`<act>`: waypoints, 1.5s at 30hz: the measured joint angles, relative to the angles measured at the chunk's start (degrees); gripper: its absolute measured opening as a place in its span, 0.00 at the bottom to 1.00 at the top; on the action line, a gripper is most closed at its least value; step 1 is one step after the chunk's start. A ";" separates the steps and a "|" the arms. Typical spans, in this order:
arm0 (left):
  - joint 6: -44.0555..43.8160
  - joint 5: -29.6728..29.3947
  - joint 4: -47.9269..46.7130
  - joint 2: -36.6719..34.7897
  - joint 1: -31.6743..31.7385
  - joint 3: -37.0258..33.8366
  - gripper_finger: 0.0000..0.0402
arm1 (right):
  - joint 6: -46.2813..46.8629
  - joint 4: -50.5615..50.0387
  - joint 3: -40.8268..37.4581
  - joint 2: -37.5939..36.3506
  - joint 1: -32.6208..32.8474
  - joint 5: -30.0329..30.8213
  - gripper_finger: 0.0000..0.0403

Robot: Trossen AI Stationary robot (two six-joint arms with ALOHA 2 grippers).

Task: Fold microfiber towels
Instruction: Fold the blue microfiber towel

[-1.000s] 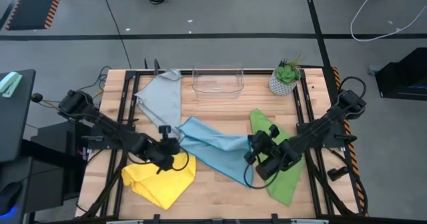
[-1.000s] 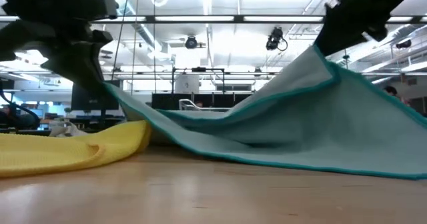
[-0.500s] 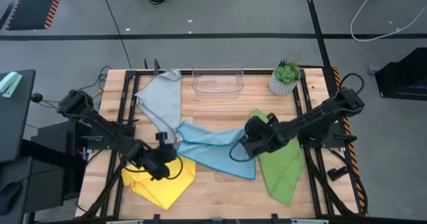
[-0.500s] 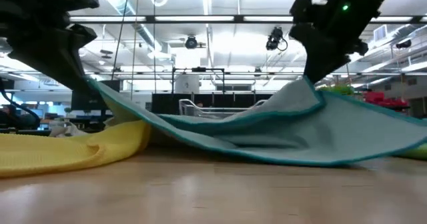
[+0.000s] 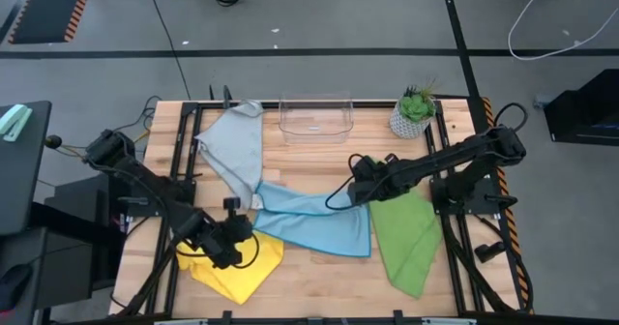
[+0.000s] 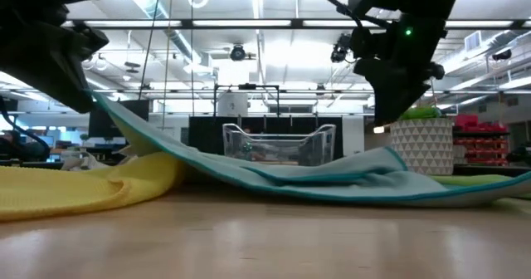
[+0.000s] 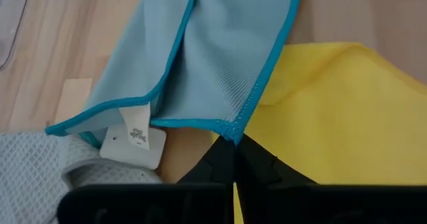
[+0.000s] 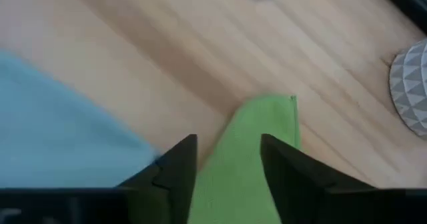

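My left claw (image 7: 235, 144) pinches a hemmed corner of the limp, light blue towel (image 5: 319, 228) at centre frame on the desk (image 5: 319, 151); my right claw (image 8: 227, 159) stands spread, holding nothing.

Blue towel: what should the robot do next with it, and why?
Probably the left hand should lay its corner down and let go. It is shut on a corner of the blue towel, held up over the yellow towel, while the right hand is open and holds nothing.
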 joint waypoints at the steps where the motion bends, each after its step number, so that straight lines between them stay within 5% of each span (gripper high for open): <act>1: -0.02 0.00 0.21 0.00 -0.48 0.00 0.01 | -0.39 -1.50 0.80 0.00 0.26 -1.08 0.50; 5: -0.02 0.02 1.34 0.00 -2.31 0.00 0.02 | -3.21 -8.62 5.37 0.00 4.05 -2.56 0.60; 9: -0.03 0.01 1.93 0.00 -4.07 0.00 0.02 | -8.52 -5.32 6.63 -0.09 11.47 -2.57 0.63; 17: 0.27 0.02 2.37 0.00 -4.70 0.00 0.03 | -5.24 13.42 -5.53 -0.04 20.61 -1.45 0.43; 23: 0.48 0.02 2.75 0.00 -3.83 0.00 0.01 | -0.85 27.15 -12.39 0.00 17.96 -3.31 0.36; 35: 0.52 0.02 2.74 0.00 -3.82 0.00 0.02 | -0.08 28.12 -12.91 0.00 10.22 -5.30 0.60; 45: 1.10 0.02 2.74 0.00 -3.82 0.00 0.03 | -7.18 42.19 -18.90 0.00 6.62 -12.20 0.45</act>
